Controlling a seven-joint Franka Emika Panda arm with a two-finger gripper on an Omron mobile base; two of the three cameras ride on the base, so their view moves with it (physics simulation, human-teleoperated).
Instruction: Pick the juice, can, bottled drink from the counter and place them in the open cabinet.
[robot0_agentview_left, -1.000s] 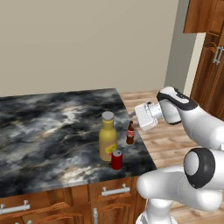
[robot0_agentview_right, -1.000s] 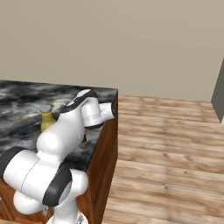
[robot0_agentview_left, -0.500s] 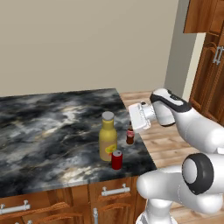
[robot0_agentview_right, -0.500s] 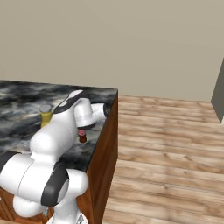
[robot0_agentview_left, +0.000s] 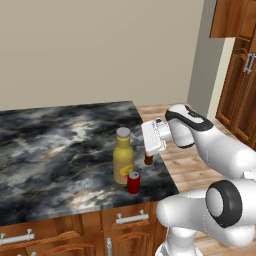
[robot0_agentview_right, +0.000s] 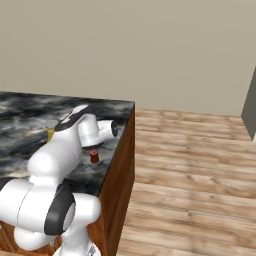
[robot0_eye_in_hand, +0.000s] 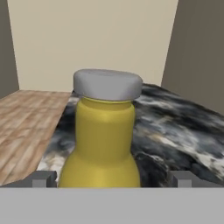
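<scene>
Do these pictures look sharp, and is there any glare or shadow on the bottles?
Hand view: the juice looms close and soft-edged, evenly lit, no glare. Left base view: crisper; the can and juice cast only faint shadows on the counter. Right base view: the bottled drink is small and slightly blurry.

The arm is a chain of glossy white, rounded shells, thick and bulbous at the lower links and slimmer toward the tool (robot0_agentview_left: 146, 145). Dark grey to black discs cap the joints, and a dark band wraps the curved link just behind the tool. The tool's body is a white, boxy block with softened edges, joined to the wrist by a short white cylinder. Its two fingertips (robot0_eye_in_hand: 43, 178) are small, square grey blocks. No cables or screws can be made out, only dark markings on the white base.
</scene>
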